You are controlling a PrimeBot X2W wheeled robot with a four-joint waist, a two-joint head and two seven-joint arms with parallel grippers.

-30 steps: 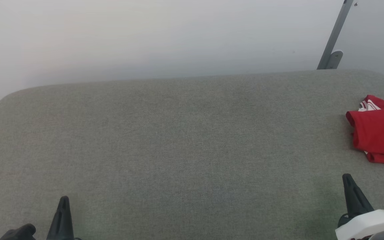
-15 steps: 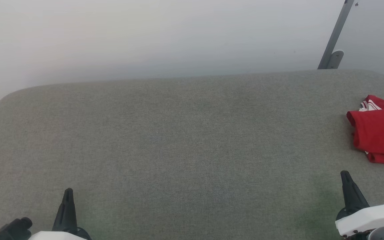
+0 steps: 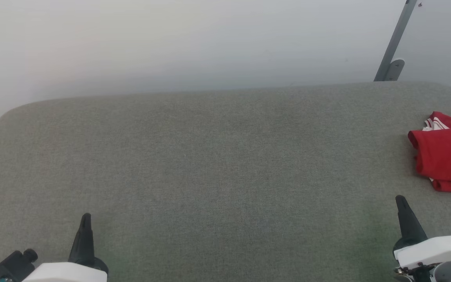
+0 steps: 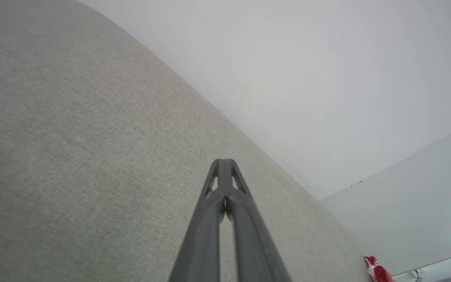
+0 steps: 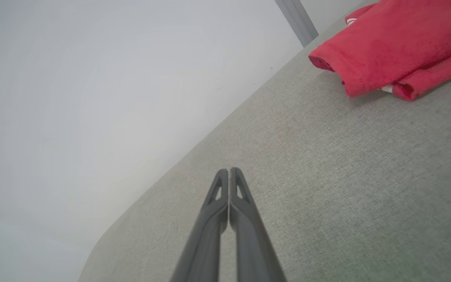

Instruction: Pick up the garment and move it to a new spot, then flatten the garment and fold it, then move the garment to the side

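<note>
The garment (image 3: 446,156) lies folded into a compact red stack at the right edge of the grey fabric surface (image 3: 210,156), with a bit of white striped trim showing at its far corner. My right gripper (image 3: 399,199) is shut and empty, a short way in front of the garment and apart from it. In the right wrist view the shut gripper (image 5: 229,170) points past the garment (image 5: 390,51), which sits at the upper right. My left gripper (image 3: 86,216) is shut and empty at the lower left. From the left wrist, that gripper (image 4: 224,161) is pressed together and the garment (image 4: 378,271) is far off.
A plain white wall runs behind the surface. A slanted grey metal post (image 3: 394,43) with a bracket stands at the back right corner. The surface has rounded far corners and a broad bare middle.
Both grippers have slid a little forward over the surface, bringing more of their white wrists into view. Both stay shut. The garment has not moved.
</note>
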